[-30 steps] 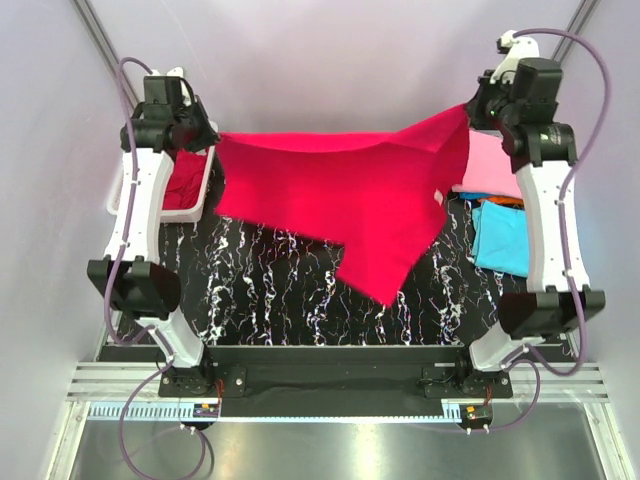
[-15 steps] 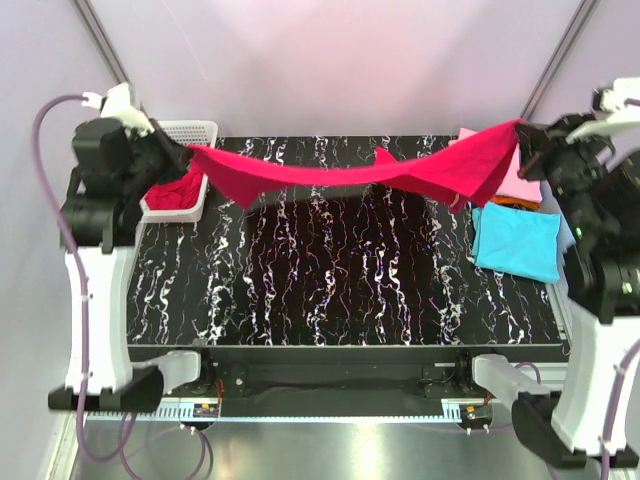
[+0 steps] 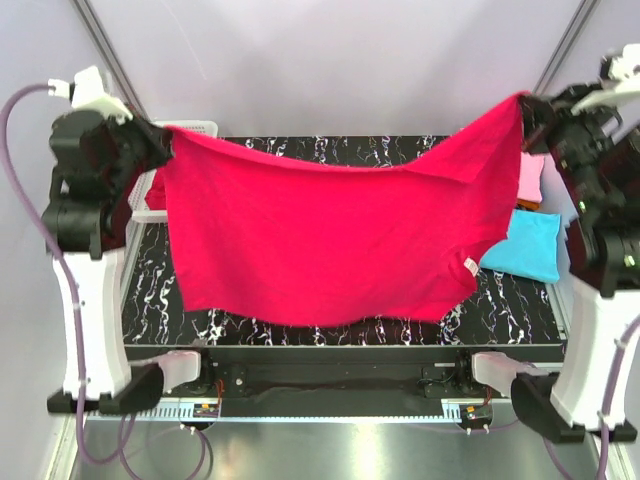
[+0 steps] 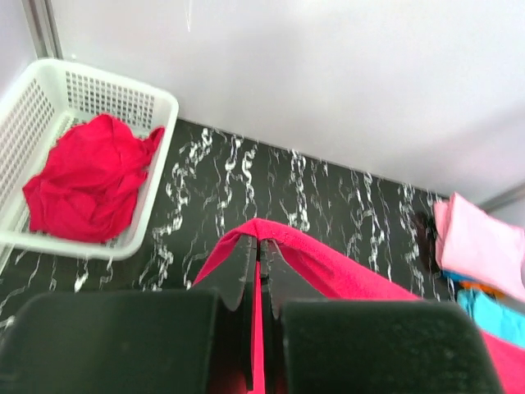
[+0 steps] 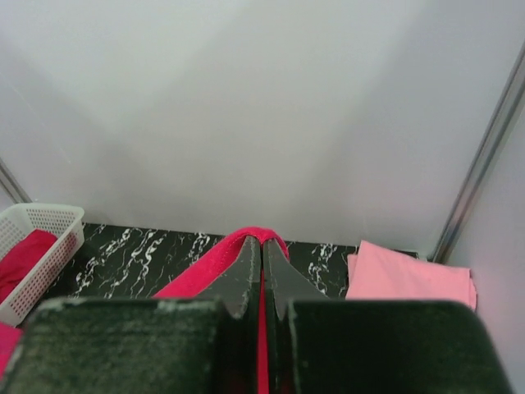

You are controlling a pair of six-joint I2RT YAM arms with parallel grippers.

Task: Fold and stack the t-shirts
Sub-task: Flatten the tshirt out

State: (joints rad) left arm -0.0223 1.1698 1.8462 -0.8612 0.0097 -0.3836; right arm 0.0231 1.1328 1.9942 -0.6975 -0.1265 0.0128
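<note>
Left gripper (image 4: 259, 245): jaws pressed tight together on one top corner of the red t-shirt (image 3: 320, 240), held high above the left side of the table (image 3: 150, 290).
Right gripper (image 5: 262, 243): jaws likewise clamped on the opposite top corner, held high at the right side.
Red t-shirt: spread wide between the two grippers and hanging in the air like a curtain. Its top edge sags in the middle. Its lower hem hangs toward the near edge of the table; whether it touches cannot be told. A small white label (image 3: 468, 265) shows near the lower right corner.
Basket (image 4: 107, 94): white mesh, at the far left corner of the black marbled table, with a second red t-shirt (image 4: 82, 176) crumpled inside.
Right side of table: a pink t-shirt (image 5: 410, 283) folded flat at the far corner and a blue t-shirt (image 3: 525, 248) folded nearer. A strip of orange cloth (image 4: 463, 287) shows between them.
</note>
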